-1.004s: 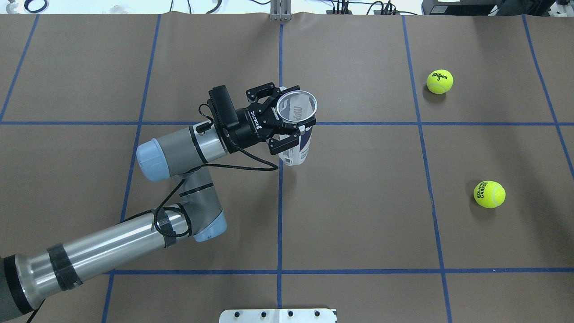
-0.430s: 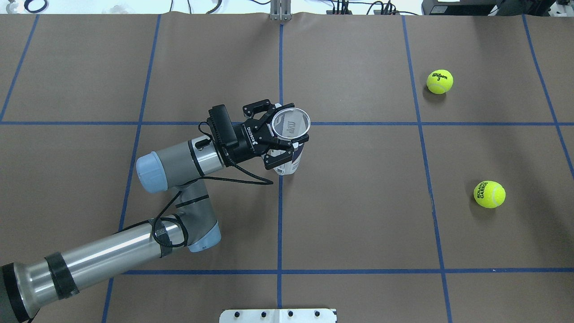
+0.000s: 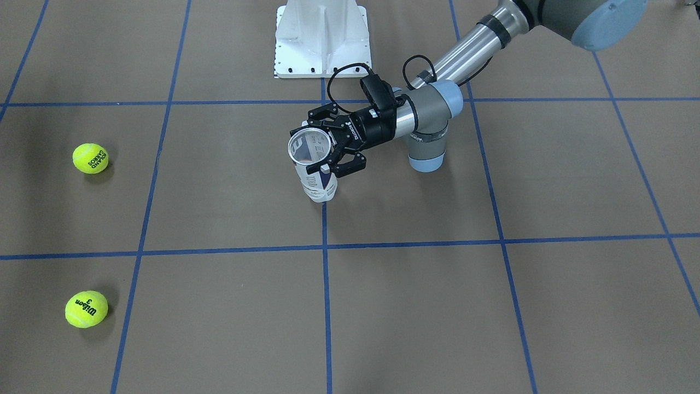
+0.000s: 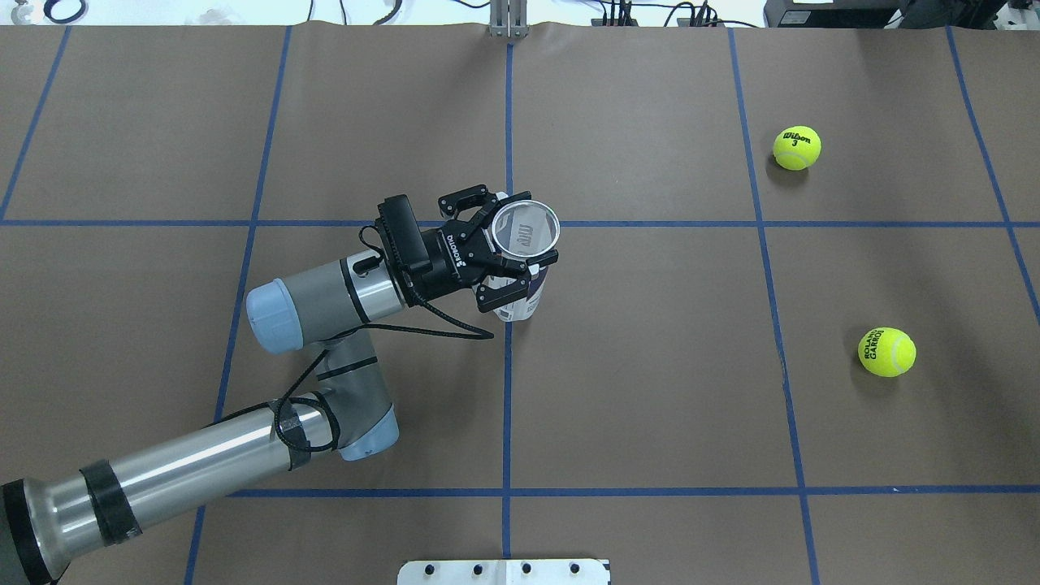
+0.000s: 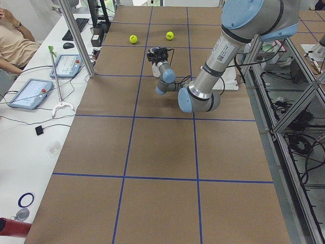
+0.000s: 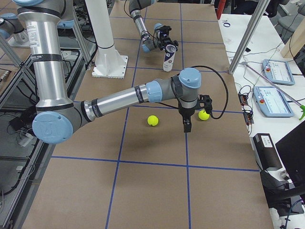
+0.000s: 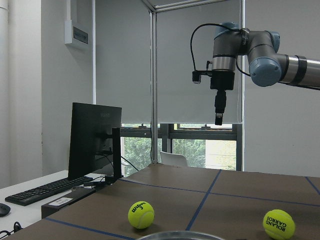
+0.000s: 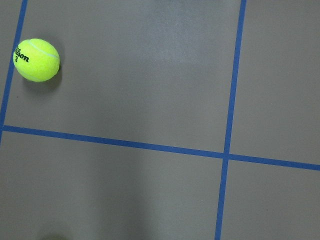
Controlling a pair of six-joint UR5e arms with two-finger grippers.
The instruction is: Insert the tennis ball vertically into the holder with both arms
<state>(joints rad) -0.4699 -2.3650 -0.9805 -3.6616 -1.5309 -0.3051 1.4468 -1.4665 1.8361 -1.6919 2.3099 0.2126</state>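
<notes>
Front-facing view: the left gripper is clamping the holder just under its metal rim. The can is standing upright on the middle blue tape line, near the centre of the table. I cannot tell whether its base is touching. The fuzzy yellow Roland Garros ball and Wilson ball are lying well apart from it, toward the table's end on the robot's right.
Overhead view: the holder's round mouth is facing up, showing only its own label through the clear wall.
Left side view: a person is sitting by a white bench carrying tablets.
Right side view: the right gripper is pointing down between the two balls. I cannot tell whether its fingers are apart.
Left wrist view: a dark monitor is standing beyond the table's edge.
Right wrist view: the Wilson ball is lying on matte brown paper.
</notes>
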